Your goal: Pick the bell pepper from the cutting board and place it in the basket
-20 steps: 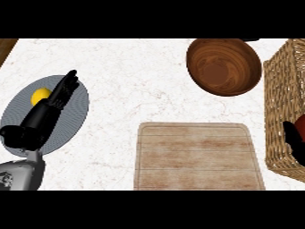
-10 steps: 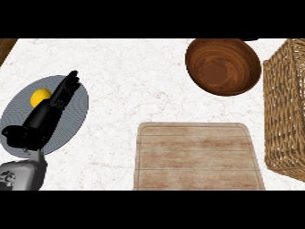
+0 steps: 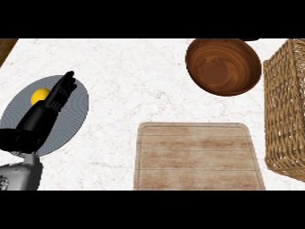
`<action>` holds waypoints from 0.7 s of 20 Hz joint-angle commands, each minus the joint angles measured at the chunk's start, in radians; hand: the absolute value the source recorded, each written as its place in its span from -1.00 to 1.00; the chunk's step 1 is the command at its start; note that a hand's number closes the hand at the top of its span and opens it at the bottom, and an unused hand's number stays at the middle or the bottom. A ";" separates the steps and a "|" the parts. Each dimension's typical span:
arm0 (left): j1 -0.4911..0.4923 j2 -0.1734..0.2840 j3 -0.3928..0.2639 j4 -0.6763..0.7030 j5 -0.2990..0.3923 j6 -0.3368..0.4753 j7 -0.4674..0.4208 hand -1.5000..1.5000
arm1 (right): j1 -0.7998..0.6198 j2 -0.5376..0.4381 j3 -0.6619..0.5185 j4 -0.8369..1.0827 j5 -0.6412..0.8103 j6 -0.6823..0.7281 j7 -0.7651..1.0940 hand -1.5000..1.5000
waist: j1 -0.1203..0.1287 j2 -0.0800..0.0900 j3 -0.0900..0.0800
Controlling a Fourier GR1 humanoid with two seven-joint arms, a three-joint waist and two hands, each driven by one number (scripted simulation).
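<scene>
Pepper does not show anywhere in the head view, so I cannot tell where it is now. The board (image 3: 197,156) lies low in the middle of the counter (image 3: 135,76), and its pale wooden top is bare. The basket (image 3: 294,105) stands at the right edge of the view, just beside the board's right side; only its woven wall, its rim and part of its inside are visible from here.

Above the board, and to the left of the basket, a brown wooden bowl (image 3: 222,66) stands on the counter, apart from the board and near the basket.

At the left side a grey plate (image 3: 75,114) lies on the counter, well apart from the board. The left hand (image 3: 46,112) lies over this plate, with the grey forearm coming from the lower left corner. Its fingers are straight and pressed together, they point up and a little right, and they hold nothing. A yellow thing (image 3: 40,95) sits on the plate just beside the fingers, partly covered by them.

The right hand is not visible.
</scene>
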 commanded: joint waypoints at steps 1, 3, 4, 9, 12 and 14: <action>0.024 0.024 0.016 -0.078 0.039 -0.038 0.053 0.00 | 0.004 -0.011 -0.012 0.150 0.039 -0.090 -0.181 1.00 | 0.005 0.000 0.000; -0.002 -0.001 0.004 0.018 -0.007 -0.004 -0.001 0.00 | 0.006 -0.042 -0.023 0.192 0.032 -0.095 -0.216 1.00 | -0.001 0.000 0.000; 0.035 0.044 0.042 -0.020 0.041 -0.054 -0.016 0.00 | -0.029 -0.045 -0.028 0.299 0.045 -0.138 -0.292 1.00 | 0.008 0.002 0.000; -0.018 -0.010 0.007 0.043 -0.013 0.005 -0.040 0.00 | -0.091 -0.069 -0.094 0.430 0.002 -0.234 -0.375 1.00 | 0.003 0.002 0.000; -0.004 0.008 0.019 -0.001 0.006 -0.017 -0.015 0.00 | -0.120 -0.090 -0.105 0.493 -0.063 -0.216 -0.382 -1.00 | 0.003 0.000 0.000; 0.036 -0.046 -0.037 -0.098 -0.021 0.023 0.064 0.00 | -0.033 -0.041 -0.077 0.411 -0.053 -0.245 -0.423 -1.00 | -0.001 -0.002 0.000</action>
